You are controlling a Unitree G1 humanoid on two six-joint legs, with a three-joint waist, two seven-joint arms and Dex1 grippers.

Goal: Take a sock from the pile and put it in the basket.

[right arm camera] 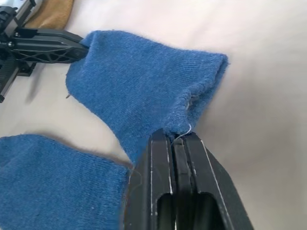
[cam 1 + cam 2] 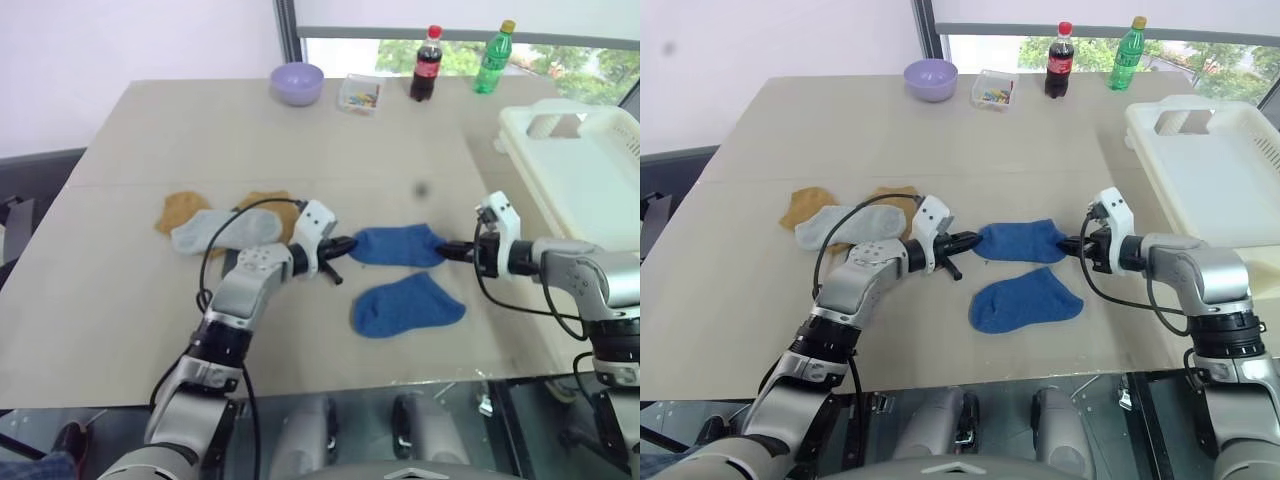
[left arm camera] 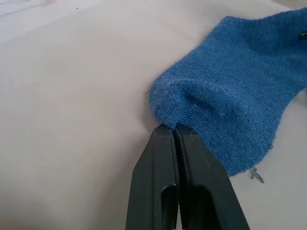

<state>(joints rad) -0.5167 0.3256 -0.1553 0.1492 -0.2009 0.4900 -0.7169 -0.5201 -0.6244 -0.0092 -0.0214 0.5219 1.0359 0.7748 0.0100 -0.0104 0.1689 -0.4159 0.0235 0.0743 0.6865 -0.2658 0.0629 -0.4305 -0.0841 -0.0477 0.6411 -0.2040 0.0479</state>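
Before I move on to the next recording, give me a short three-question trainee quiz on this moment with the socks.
1. True or false: both claws are shut on the same blue sock.
2. Which blue sock is free of both claws?
A. the one nearer the robot
B. the one farther from the robot
3. Fill in: the white basket stands at the table's ____ edge, on the robot's own side naming.

Key:
1. True. The left claw pinches one end, the right claw the other.
2. A. The second blue sock lies flat on the table, ungripped.
3. Right.
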